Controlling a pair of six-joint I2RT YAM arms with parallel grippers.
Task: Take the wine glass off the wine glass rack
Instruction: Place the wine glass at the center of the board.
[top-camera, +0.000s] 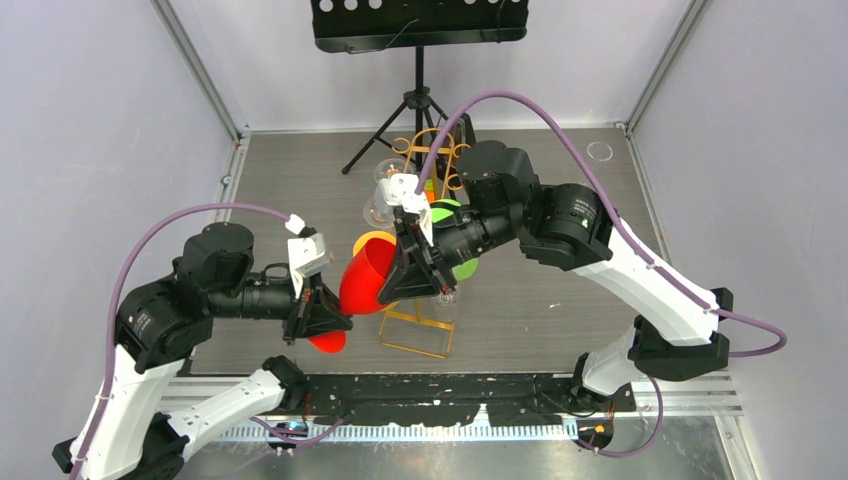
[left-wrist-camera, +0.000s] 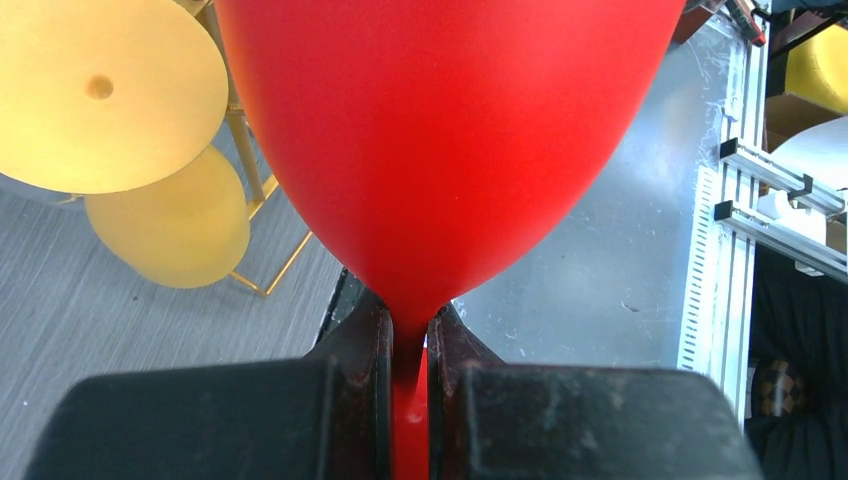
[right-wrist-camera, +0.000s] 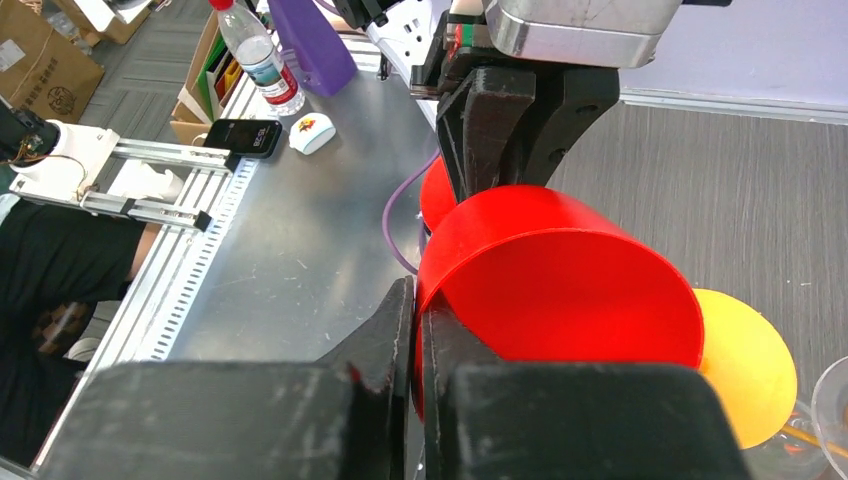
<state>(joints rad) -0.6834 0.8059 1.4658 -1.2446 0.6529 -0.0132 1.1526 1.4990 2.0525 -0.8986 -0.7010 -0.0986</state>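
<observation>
Grey table between pale walls, with a black music stand at the far edge, its top cropped by the frame. The wine glass rack runs down the middle, but the right arm hides most of its gold wire. Only the scroll hooks toward the far edge and the rectangular base toward the near edge show.

The red wine glass is held in the air, tipped on its side, just left of that base, mouth toward the rack — whether it touches the wire cannot be told. The left gripper pinches its stem, and the foot is cut off below the fingers in the left wrist view. The right gripper has its jaws pressed on the rim, the glass wall between them.

A yellow glass sits just beside the red bowl, partly covered by it. A green glass is mostly under the right arm — only slivers show. Clear glasses by the rack's far end are faint and hard to make out.
</observation>
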